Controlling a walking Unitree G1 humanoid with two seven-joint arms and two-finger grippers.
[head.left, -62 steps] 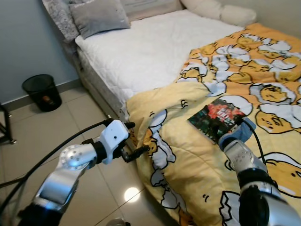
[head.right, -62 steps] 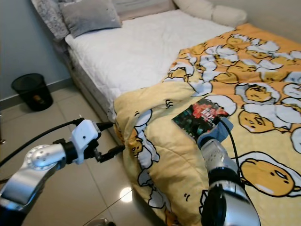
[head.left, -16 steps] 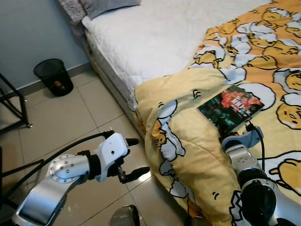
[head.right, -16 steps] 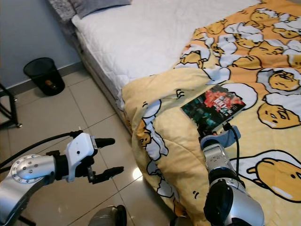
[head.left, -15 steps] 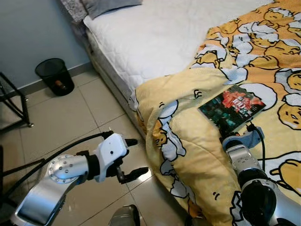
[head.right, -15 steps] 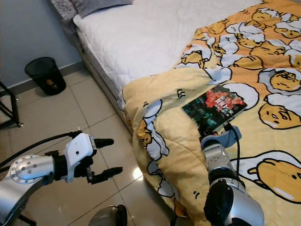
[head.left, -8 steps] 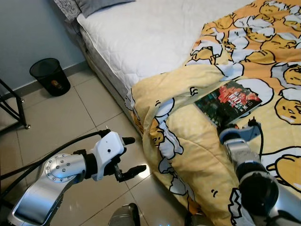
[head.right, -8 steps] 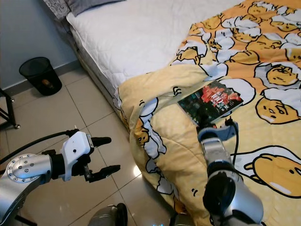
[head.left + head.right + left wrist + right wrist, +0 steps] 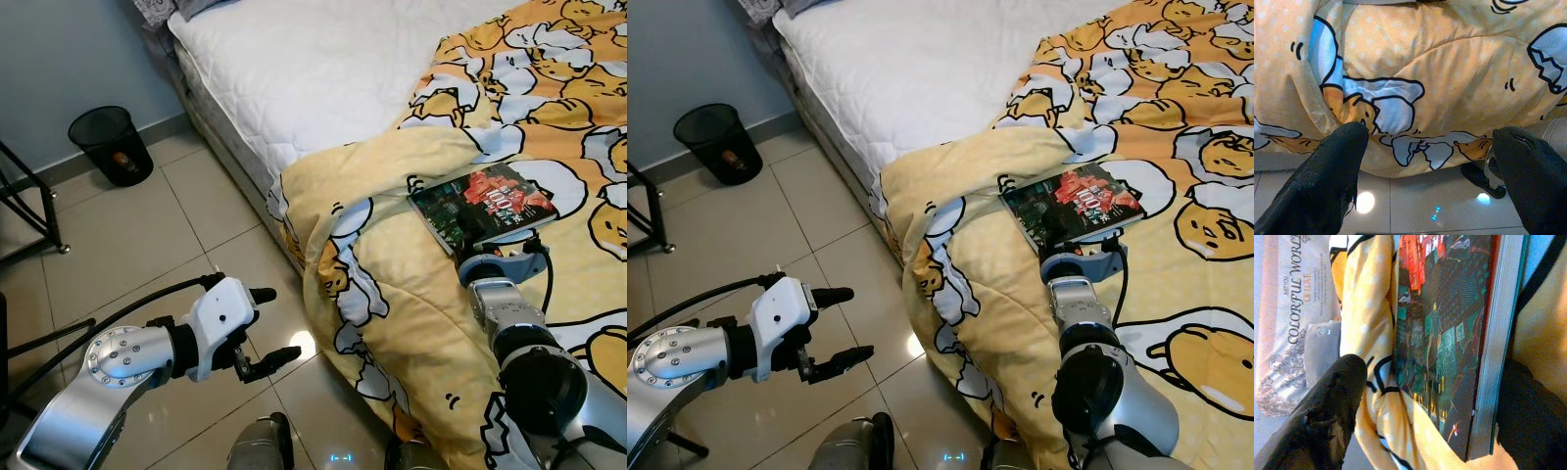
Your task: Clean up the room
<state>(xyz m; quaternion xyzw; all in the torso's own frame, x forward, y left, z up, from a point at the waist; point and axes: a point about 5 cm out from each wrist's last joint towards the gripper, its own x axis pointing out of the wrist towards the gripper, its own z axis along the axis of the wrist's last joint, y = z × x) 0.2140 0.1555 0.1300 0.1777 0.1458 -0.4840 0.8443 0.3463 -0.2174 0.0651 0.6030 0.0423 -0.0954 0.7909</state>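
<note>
A book with a dark, busy cover of red and teal lies flat on the yellow egg-patterned duvet, near the edge of the bed where the duvet folds over and hangs toward the tiled floor; its long axis runs slantwise across the bed, one short end pointing toward the robot's left and the folded duvet edge, the other toward the right and slightly away; the cover faces up. The right gripper is at the near long edge of the book, fingers spread with one black finger on the cover side over the duvet and the other beyond the page edge, so the book's corner lies between them without being clamped; the right arm reaches over the duvet from below. The left gripper hovers above the floor beside the hanging duvet, its two fingers parted and holding nothing; in the left wrist view the duvet's lower fold hangs just beyond the fingertips. A black mesh wastebasket stands on the floor by the blue wall, well apart from the bed's corner.
</note>
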